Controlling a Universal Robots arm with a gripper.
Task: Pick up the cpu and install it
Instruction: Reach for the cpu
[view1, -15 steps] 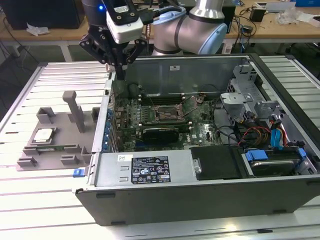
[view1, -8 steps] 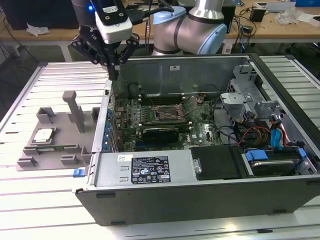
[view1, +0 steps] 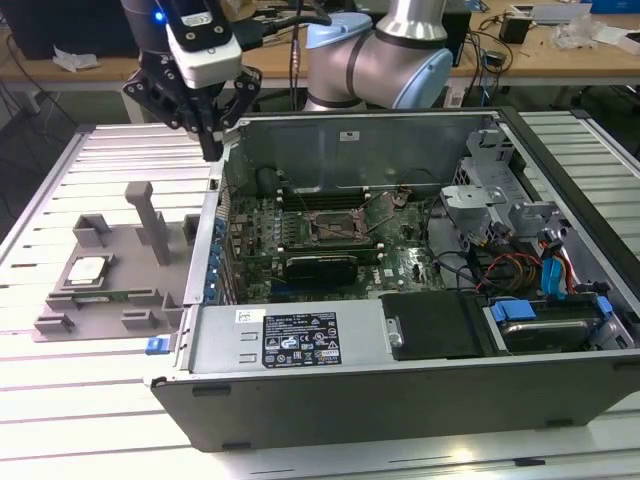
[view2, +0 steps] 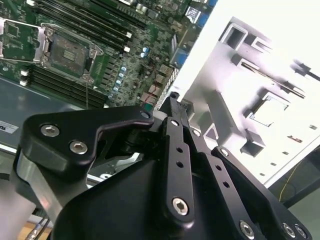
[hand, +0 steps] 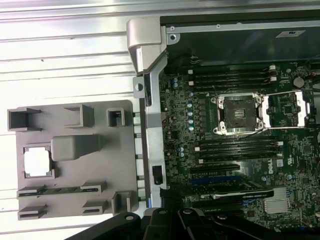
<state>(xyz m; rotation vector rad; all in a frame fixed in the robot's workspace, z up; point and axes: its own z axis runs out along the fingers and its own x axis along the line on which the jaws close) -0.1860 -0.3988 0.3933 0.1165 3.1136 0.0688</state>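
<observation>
Parts count on the tabletop (view1: 80, 420)
One cpu (view1: 88, 270) is resting in one grey tray (view1: 105, 308); one open computer case (view1: 300, 345) is exposing one socket frame (view1: 335, 228); one robot arm (view1: 400, 60) is hovering above.

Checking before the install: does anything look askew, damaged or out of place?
Nothing stands out. The cpu lies flat in its recess of the grey tray, and the motherboard socket is open and empty.

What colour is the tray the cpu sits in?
Plain grey. The tray shows best in the first wrist view.
</observation>
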